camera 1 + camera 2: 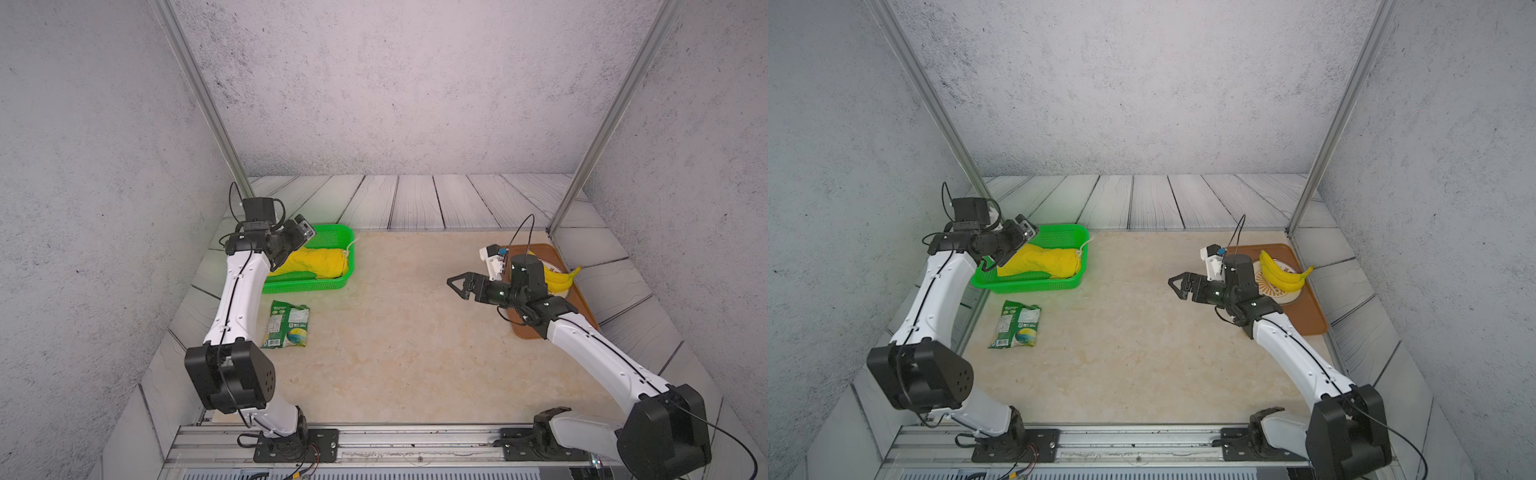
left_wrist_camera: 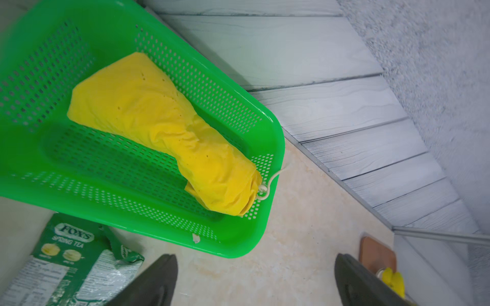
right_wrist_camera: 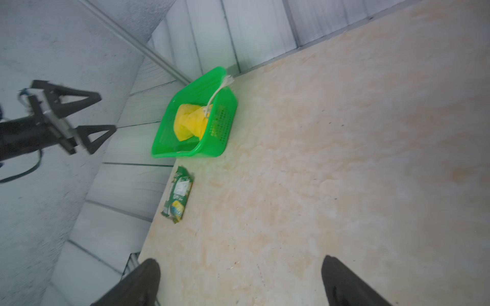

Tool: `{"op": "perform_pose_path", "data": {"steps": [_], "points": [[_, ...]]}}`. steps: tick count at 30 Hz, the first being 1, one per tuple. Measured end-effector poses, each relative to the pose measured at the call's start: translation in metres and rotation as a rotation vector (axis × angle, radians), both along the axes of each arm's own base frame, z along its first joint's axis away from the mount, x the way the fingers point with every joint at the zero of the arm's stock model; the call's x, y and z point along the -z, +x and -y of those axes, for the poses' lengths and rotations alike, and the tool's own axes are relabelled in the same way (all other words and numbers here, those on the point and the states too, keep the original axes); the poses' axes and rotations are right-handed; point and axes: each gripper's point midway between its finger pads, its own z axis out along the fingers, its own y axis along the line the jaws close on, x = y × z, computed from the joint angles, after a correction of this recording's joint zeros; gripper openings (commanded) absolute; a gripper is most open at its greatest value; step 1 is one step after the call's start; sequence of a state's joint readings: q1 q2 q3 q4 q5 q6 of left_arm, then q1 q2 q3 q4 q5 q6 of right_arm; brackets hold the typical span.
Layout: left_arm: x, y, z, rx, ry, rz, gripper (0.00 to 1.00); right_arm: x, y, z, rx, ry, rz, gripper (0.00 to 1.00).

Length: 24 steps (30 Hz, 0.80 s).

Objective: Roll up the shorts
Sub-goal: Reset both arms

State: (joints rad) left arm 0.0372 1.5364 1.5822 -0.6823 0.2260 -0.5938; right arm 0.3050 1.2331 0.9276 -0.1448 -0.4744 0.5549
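Note:
The shorts (image 1: 316, 262) (image 1: 1050, 262) lie rolled into a bright yellow bundle inside the green basket (image 1: 307, 286) (image 1: 1034, 286) at the left rear of the table. Their whitish drawstring (image 2: 273, 177) hangs over the basket's right rim. My left gripper (image 1: 994, 264) (image 2: 256, 258) hovers above the basket's left end, open and holding nothing. The shorts (image 2: 164, 132) are apart from it. My right gripper (image 1: 454, 288) (image 3: 240, 259) hangs open and empty over the table's right side, pointing toward the basket (image 3: 185, 153).
A green snack packet (image 1: 286, 324) (image 3: 177, 197) lies flat in front of the basket. At the right edge a brown tray (image 1: 536, 330) carries a plate (image 1: 1279, 297) and bananas (image 1: 1283, 274). Grey walls and metal posts enclose the table.

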Motion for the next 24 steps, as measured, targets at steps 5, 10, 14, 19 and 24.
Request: {"op": "perform_pose_path", "data": {"steps": [5,10,14,19,24], "points": [[0.013,-0.043,0.018,0.085,0.174,0.094,0.98,-0.003,0.032,0.048,0.239,-0.191,0.066,1.00],[0.051,-0.069,-0.010,0.047,0.366,0.130,0.98,0.003,0.047,0.106,0.472,-0.443,0.156,1.00],[0.100,-0.075,-0.033,0.009,0.518,0.074,0.98,0.031,0.036,0.151,0.597,-0.675,0.253,1.00],[0.160,-0.074,-0.050,-0.018,0.611,-0.033,0.98,0.086,0.021,0.197,0.668,-0.876,0.214,0.99],[0.186,-0.061,-0.057,-0.039,0.657,-0.029,0.98,0.121,0.022,0.217,0.707,-0.934,0.205,1.00]]}}
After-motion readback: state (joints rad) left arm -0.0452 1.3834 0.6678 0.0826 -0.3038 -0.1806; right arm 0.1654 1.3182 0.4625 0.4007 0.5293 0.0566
